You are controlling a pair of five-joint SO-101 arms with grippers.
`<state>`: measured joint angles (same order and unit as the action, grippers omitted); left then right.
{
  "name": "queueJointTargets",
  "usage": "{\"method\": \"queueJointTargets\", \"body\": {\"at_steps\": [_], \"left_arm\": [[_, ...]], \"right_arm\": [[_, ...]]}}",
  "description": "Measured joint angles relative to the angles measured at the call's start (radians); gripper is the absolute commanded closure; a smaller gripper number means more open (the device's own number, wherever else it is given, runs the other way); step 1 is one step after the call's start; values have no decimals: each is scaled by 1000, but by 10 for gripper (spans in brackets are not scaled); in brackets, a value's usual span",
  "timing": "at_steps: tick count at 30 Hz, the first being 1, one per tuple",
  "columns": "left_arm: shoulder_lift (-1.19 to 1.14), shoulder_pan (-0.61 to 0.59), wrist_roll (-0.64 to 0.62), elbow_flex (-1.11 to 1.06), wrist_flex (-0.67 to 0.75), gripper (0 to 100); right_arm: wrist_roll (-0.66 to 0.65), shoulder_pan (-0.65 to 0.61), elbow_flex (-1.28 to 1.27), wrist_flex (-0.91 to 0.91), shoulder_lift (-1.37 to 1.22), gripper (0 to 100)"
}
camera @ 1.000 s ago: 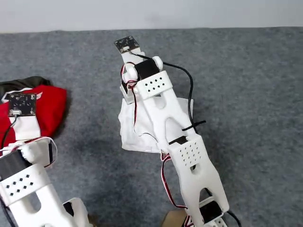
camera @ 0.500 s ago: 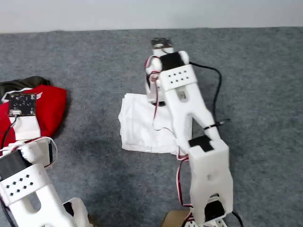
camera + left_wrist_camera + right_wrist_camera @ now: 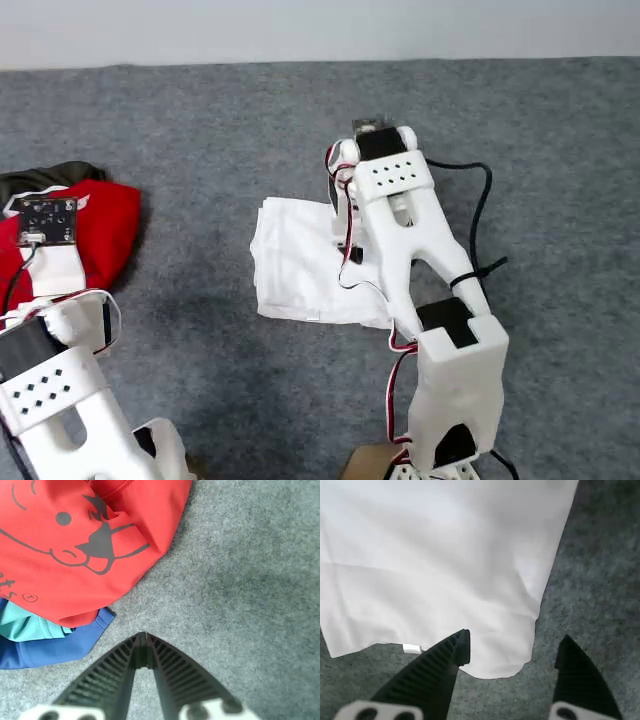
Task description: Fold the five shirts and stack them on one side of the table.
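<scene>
**While the white shirt lies flat mid-table, the right arm lines up a grip on its corner**

Since the right end effector (image 3: pixel 516 641) hangs wide open over the white shirt (image 3: pixel 295 270), nothing is gripped yet, and this looks like the approach to a fold. In the right wrist view a rounded corner of the cloth sits between the two spread jaws, with one jaw over the fabric and the other over bare grey table (image 3: pixel 520 130). A small tag (image 3: pixel 411 648) shows at the hem just beside the jaw that is over the cloth.

The shirt lies near the middle of the table, well apart from the pile at the left. There the red shirt (image 3: pixel 75 545) lies on a teal garment (image 3: pixel 20 625) and a blue garment (image 3: pixel 50 647), and something dark (image 3: pixel 50 175) shows at the far side of the heap. The left end effector (image 3: pixel 145 650) hangs above the table just beside that pile, its jaws closed together on nothing.

To do this step well, the right arm should probably come straight down so the jaws straddle the corner, then pinch every layer at once. A grip on the top layer alone would likely pull the fold open. Carrying the corner low over the cloth should help keep the edges square. How many layers lie at that corner cannot be told here.
</scene>
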<state>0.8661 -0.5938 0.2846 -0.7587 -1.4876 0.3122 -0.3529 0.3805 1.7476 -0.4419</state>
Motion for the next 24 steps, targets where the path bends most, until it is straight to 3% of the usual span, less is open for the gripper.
{"method": "queueJointTargets", "body": {"at_steps": [5,24], "left_arm": [[0,0,132,0,0,997],[0,0,149,0,0,997]], "right_arm": [[0,-3,-103,-57,0,704],[0,-3,-299,-272,-32,704]]}}
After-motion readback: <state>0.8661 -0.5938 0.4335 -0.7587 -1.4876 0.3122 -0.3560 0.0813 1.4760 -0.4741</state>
